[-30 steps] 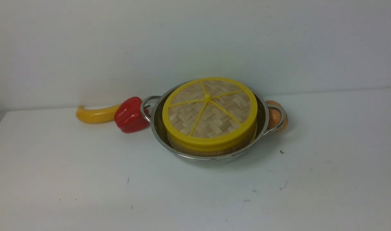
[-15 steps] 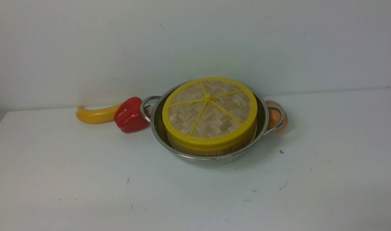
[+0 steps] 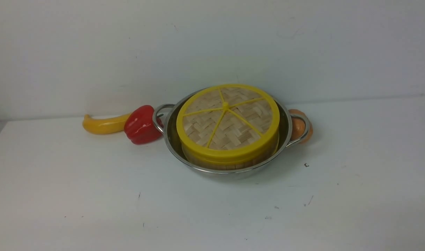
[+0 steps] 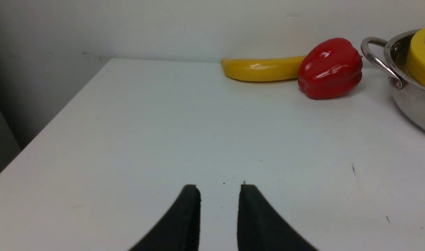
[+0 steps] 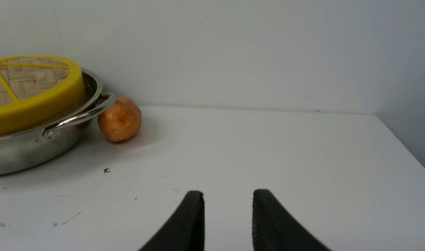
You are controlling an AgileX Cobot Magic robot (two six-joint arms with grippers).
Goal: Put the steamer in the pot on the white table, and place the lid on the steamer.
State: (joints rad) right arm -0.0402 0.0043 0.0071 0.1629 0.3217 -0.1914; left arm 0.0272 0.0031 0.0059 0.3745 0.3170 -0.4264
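The lid (image 3: 228, 122), a woven disc with a yellow rim and five spokes, sits flat on the steamer (image 3: 229, 163), whose pale slatted wall shows only as a thin band under the rim at 6 o'clock. The steamer stands inside the pot (image 3: 229, 170), at the centre of the front view on the white table (image 3: 93, 195), close to the back wall.

A red pepper (image 3: 140, 124) rests against the pot's handle at 9 o'clock, with a yellow banana-like fruit (image 3: 102, 124) just beyond it. An orange fruit (image 3: 300, 128) sits by the handle at 3 o'clock.

Neither arm appears in the front view. Each wrist camera shows its own fingers apart and holding nothing: the left gripper (image 4: 220, 190) hovers over bare tabletop with pepper and pot ahead, the right gripper (image 5: 228, 195) likewise with the orange fruit and pot ahead.

Judged from this layout, both placements look done, and what remains is to keep clear. Any further motion is best kept low-risk: away from the pot, no brush against the handles or the loose produce. Open tabletop spreads wide from 4 to 8 o'clock of the pot. The table's side edges show in both wrist views, the left one dropping to a dark gap.
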